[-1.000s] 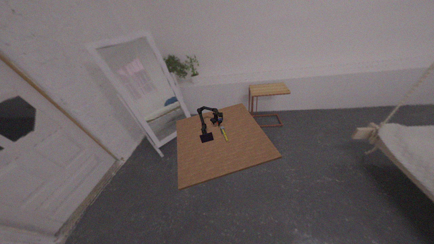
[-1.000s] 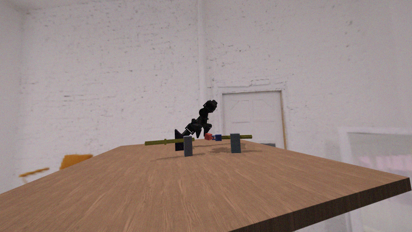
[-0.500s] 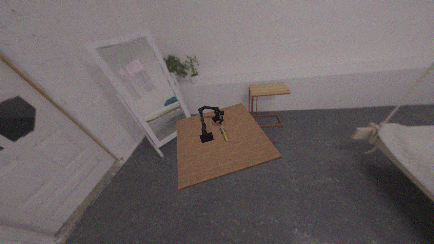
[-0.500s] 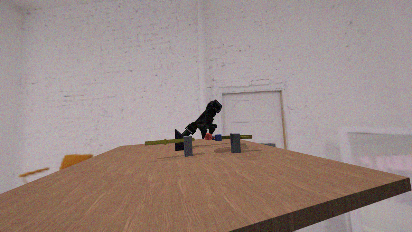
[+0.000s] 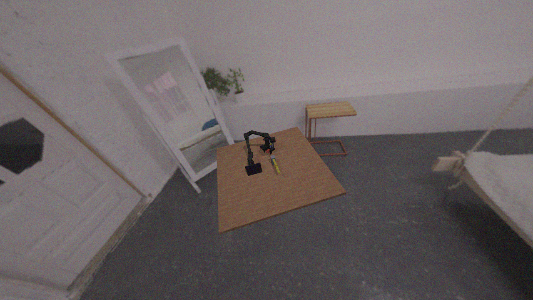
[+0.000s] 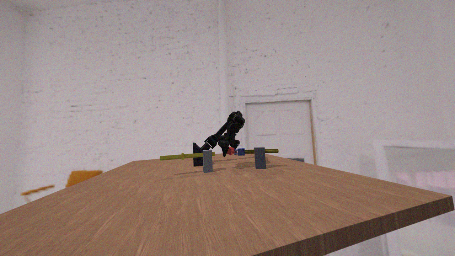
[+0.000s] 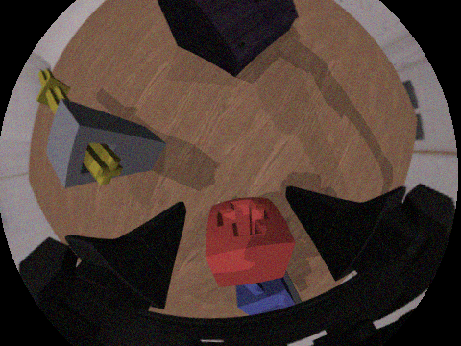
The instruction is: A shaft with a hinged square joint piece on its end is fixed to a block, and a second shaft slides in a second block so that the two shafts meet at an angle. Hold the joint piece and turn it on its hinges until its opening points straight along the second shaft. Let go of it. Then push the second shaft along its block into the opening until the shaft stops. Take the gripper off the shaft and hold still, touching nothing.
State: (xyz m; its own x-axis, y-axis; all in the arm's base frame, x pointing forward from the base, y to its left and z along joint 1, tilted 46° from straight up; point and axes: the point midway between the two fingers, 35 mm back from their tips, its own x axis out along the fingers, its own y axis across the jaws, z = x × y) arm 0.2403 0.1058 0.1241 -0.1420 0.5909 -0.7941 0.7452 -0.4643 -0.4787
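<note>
Red joint piece (image 5: 267, 151) (image 6: 230, 150) (image 7: 250, 250) sits between the hand's (image 5: 269, 151) (image 6: 230, 152) (image 7: 235, 197) spread fingers, not gripped; we see gaps on both sides in wrist. Exterior view, left to right: we have the yellow sliding shaft (image 5: 276, 167) (image 6: 171, 157) (image 7: 102, 164) with its collar, running through the left gray block (image 5: 272, 158) (image 6: 207, 161) (image 7: 115, 148), tip poking out, apart from the joint piece. Arm base (image 5: 253, 169) (image 6: 197, 160) (image 7: 235, 38) is behind that block. Then hand and red piece, blue hinge part (image 6: 241, 152) (image 7: 264, 295) just beside it, right gray block (image 6: 260, 158), fixed yellow shaft (image 6: 272, 150) through it. Both blocks stand upright on the bench (image 5: 253, 201) (image 6: 197, 203) (image 7: 221, 111). Shaft not inserted.
</note>
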